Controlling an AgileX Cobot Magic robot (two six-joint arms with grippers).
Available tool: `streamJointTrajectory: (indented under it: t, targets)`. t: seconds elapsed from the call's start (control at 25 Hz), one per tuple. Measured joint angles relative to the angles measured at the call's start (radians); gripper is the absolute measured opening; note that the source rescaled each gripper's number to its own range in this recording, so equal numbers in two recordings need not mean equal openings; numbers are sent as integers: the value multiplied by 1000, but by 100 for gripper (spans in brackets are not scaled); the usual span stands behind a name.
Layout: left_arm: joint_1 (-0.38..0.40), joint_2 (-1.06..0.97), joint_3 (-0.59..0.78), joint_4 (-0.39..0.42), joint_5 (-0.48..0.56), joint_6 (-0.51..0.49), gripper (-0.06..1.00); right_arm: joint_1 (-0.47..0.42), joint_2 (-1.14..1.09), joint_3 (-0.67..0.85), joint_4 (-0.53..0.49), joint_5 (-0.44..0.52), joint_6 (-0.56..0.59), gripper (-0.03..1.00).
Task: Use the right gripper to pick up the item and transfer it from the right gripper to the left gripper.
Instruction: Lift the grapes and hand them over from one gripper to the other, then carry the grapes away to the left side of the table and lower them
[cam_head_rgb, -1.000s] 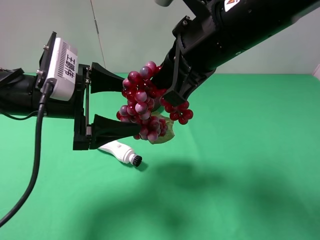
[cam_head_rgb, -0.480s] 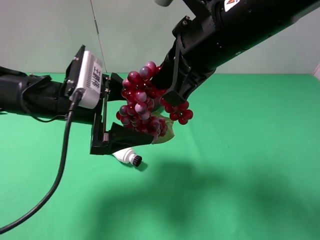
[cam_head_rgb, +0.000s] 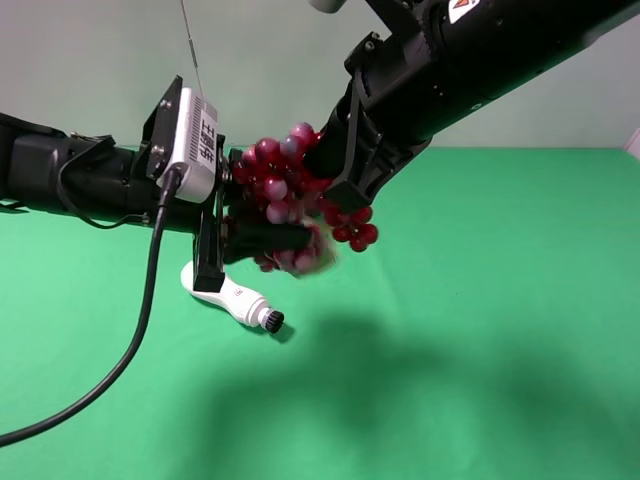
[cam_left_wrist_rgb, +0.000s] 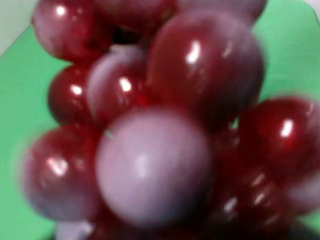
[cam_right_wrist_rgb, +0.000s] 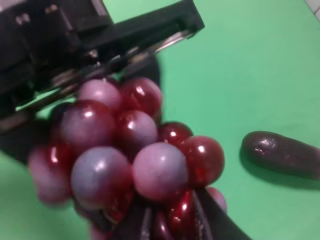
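Grape bunch (cam_head_rgb: 283, 185): small round berries, glossy dark red w/ a few paler purple-grey ones, a bright highlight on each. In left wrist view (cam_left_wrist_rgb: 165, 125) the berries fill most of the pic, blurred. The bunch hangs in the air over the left half of the bench (cam_head_rgb: 480, 350), clear of the cloth.

It sits between both claws. The right claw (cam_head_rgb: 338, 190), matte black & bulky, comes in from upper right and is clamped on the bunch's right side. The right wrist view shows its dark fingers (cam_right_wrist_rgb: 217, 225) w/ berries wedged between them. The left claw (cam_head_rgb: 272, 205), black & angular, reaches in from the left. Its jaws are narrow, pinched on the bunch's left part: lower jaw pressed under the berries, upper one mostly hidden behind them.

Vs half a sec before: the left claw's jaws stood wide, straddling the bunch top & bottom, and are now drawn together. The green leaf seen under the bunch then is too blurred to tell now. The right claw is in the same spot.

Around:
- White camera box (cam_head_rgb: 198, 140) & thick black cable (cam_head_rgb: 150, 290) on the left arm.
- Red-white sticker (cam_head_rgb: 462, 8) on the right arm.
- White bottle-shaped device (cam_head_rgb: 225, 295) w/ black ribbed tip, lying on its side on the green felt-like bench below the bunch. More of it shows than before.
- Dark purple eggplant (cam_right_wrist_rgb: 280, 152), smooth & long, lying on the cloth apart from the bunch.
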Motion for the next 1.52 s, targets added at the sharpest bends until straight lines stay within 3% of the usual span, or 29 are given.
streamJointTrajectory:
  t: [0.04, 0.52, 0.6, 0.68, 0.76, 0.84, 0.88, 1.0, 1.28, 1.52]
  targets:
    - [0, 0, 0, 0, -2, 2, 3, 0, 0, 0, 0, 0, 0, 0]
    - [0, 0, 0, -2, -35, 2, 2, 0, 0, 0, 0, -4, 0, 0]
    - [0, 0, 0, -2, -37, 2, 2, 0, 0, 0, 0, -5, 0, 10]
    - [0, 1, 0, 1, -46, 2, 2, 0, 0, 0, 0, -12, 0, 35]
    - [0, 1, 0, 1, -52, 2, 1, 0, 0, 0, 0, -24, 0, 68]
    - [0, 2, 0, 2, -53, 2, 1, 0, 0, 0, 0, -36, 0, 88]
    - [0, 2, 0, 3, -53, 2, 1, 0, 0, 0, 0, -47, 0, 93]
    - [0, 2, 0, 3, -54, 2, 0, 0, -4, 0, -11, -77, 0, 98]
    - [0, 2, 0, 3, -56, 2, 0, 0, -37, 0, -50, -121, 36, 100]
    - [0, 2, 0, 3, -65, 2, 0, 0, -50, 0, -249, -88, 260, 100]
